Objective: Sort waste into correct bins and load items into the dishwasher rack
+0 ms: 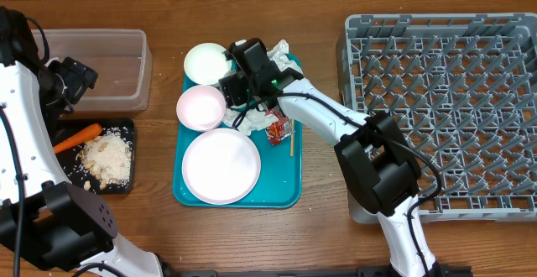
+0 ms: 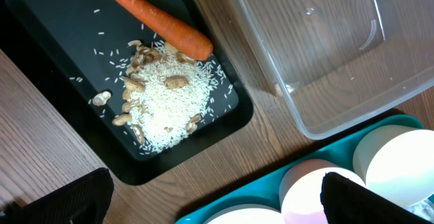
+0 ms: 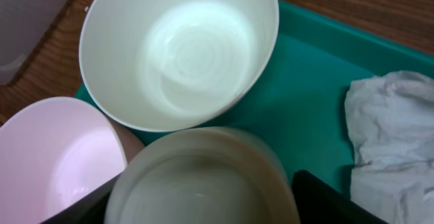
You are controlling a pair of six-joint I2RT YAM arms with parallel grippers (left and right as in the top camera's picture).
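My right gripper (image 1: 239,84) is over the back of the teal tray (image 1: 285,189). Its fingers close around a beige cup (image 3: 203,183), which is hidden under the gripper in the overhead view. A white bowl (image 1: 205,62), a pink bowl (image 1: 200,107) and a white plate (image 1: 221,166) sit on the tray. In the right wrist view the white bowl (image 3: 180,54) and pink bowl (image 3: 54,156) lie just beyond the cup. My left gripper (image 2: 217,203) is open and empty, above the table between the black tray (image 2: 41,61) and the clear bin.
The grey dishwasher rack (image 1: 453,101) stands at the right. A clear bin (image 1: 117,67) stands at the back left. The black tray (image 1: 126,126) holds a carrot (image 1: 75,136) and rice with peanuts (image 1: 107,158). Crumpled tissue (image 1: 252,119), a red packet (image 1: 278,129) and a yellow stick (image 1: 291,143) lie on the teal tray.
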